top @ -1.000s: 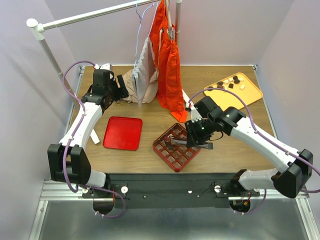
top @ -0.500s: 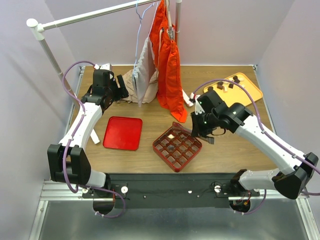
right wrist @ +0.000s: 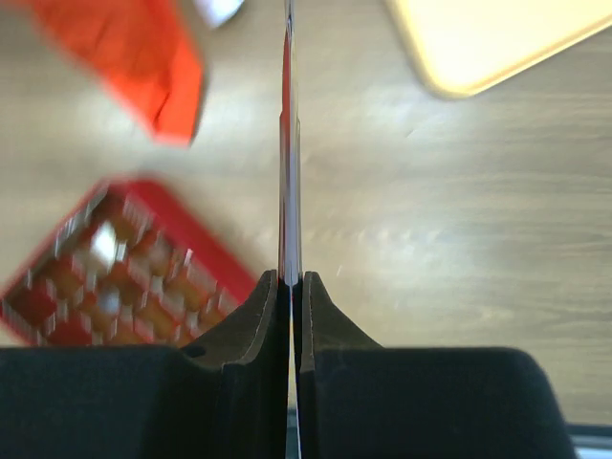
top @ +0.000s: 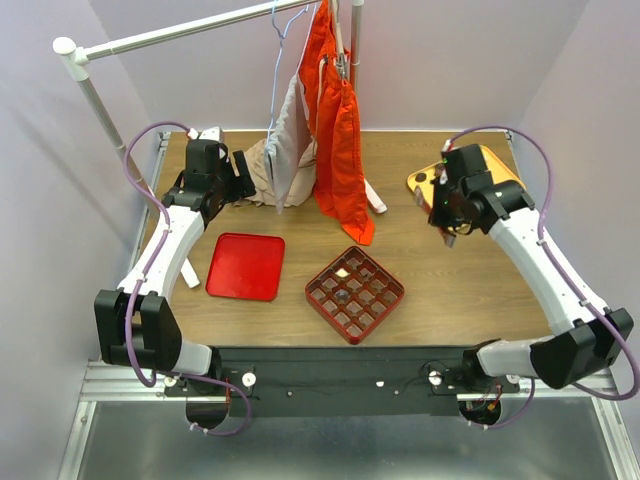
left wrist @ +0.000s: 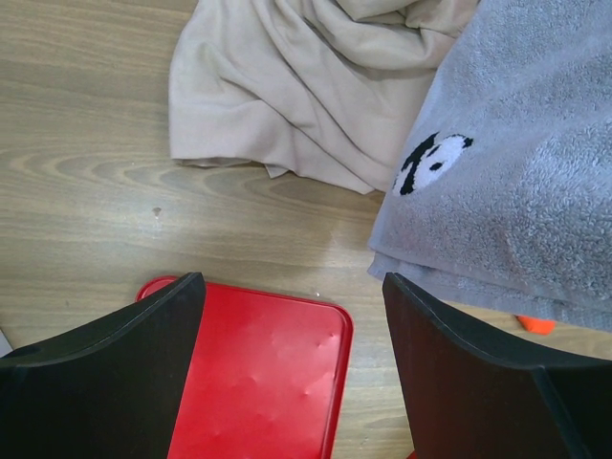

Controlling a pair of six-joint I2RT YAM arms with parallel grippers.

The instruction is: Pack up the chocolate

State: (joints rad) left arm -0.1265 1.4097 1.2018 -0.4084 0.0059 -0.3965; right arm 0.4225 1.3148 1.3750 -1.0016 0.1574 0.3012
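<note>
Meanwhile hovered by far-right yellow tray [top: 497, 165] with right gripper [right wrist: 289, 287] pinched shut, empty; left gripper [left wrist: 292, 287] wide. Judged fetching step: chocolate [top: 422, 178] on tray, two in red box [top: 370, 300]. Needed opening, lowering over lump.

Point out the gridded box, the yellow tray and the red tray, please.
Gridded box [top: 330, 316]: top view, near-left rim.
Yellow tray [right wrist: 469, 38]: right wrist view, bare floor.
Red tray [top: 246, 266]: top view, centre.
</note>
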